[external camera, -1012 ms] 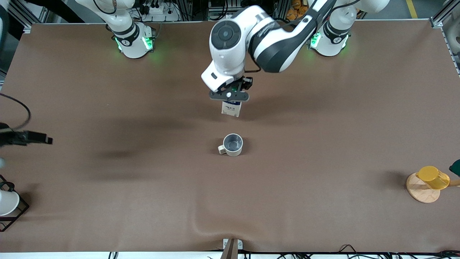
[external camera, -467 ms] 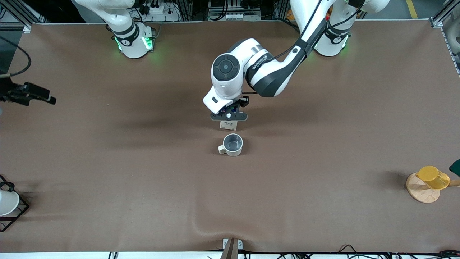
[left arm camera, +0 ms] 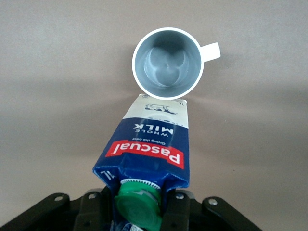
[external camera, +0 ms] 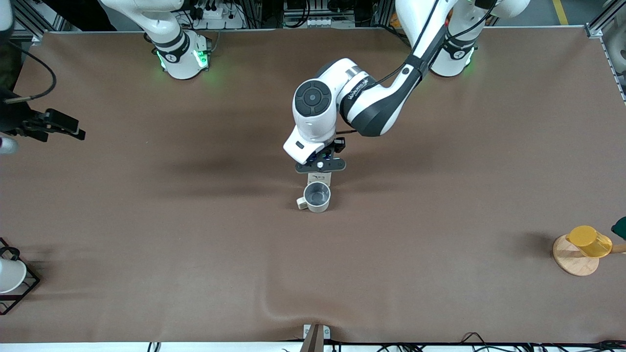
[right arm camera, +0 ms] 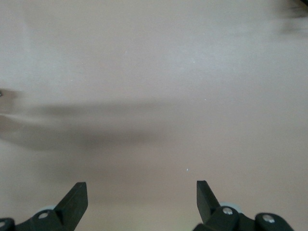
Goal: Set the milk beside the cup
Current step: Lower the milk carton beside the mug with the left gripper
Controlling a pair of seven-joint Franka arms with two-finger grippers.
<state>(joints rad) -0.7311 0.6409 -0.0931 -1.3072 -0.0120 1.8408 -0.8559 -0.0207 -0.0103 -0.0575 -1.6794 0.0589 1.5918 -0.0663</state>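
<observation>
My left gripper (external camera: pixel 320 170) is shut on the milk (left arm camera: pixel 149 144), a dark blue carton with a green cap and a red label band. It grips the carton at its top, around the cap. In the front view only a sliver of the milk (external camera: pixel 324 177) shows under the gripper. The cup (external camera: pixel 317 196) is a beige mug with a grey inside, standing upright mid-table. The carton's base is right beside the cup's rim (left arm camera: pixel 168 65), on the side farther from the front camera. My right gripper (right arm camera: pixel 141 199) is open and empty above bare table at the right arm's end (external camera: pixel 63 126).
A yellow cup on a wooden stand (external camera: pixel 584 244) sits at the left arm's end of the table. A white cup in a black wire rack (external camera: pixel 10 276) sits at the right arm's end. Both stand near the front edge.
My left gripper has come down with the milk, toward the front camera, from well short of the cup to right beside it. My right gripper has shifted away from the front camera at its end.
</observation>
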